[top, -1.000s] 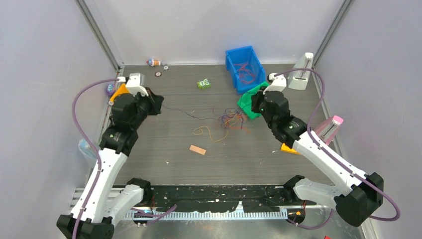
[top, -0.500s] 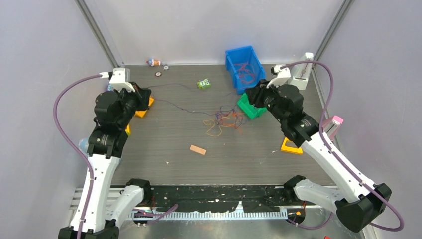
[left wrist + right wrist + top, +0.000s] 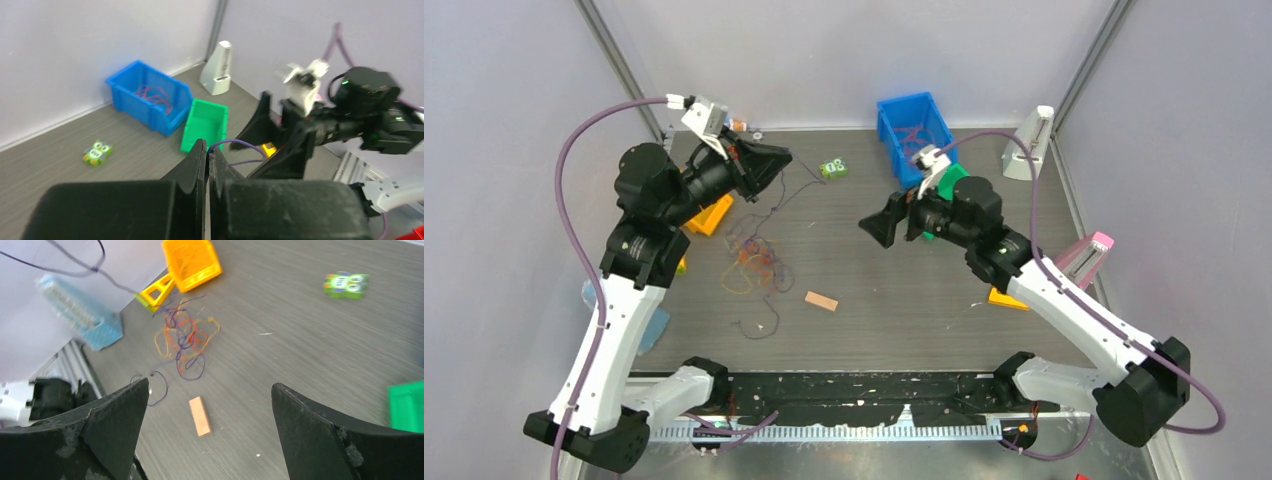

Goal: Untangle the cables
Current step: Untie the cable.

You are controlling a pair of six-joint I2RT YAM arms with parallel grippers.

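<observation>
One purple strand is pinched tight in my left gripper, with the cables trailing down below it. Right gripper gapes wide, empty. The tangle lies straight ahead of it, well apart, nearer my left.

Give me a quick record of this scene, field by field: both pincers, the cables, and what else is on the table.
left pincer: shut on a purple cable, raised
right pincer: open, holding nothing
cables: tangled bunch on the table, left of centre; one strand runs up to the left pincer
blue bin: red wires inside
also present: green bin, orange bin, wooden block, green toy
</observation>
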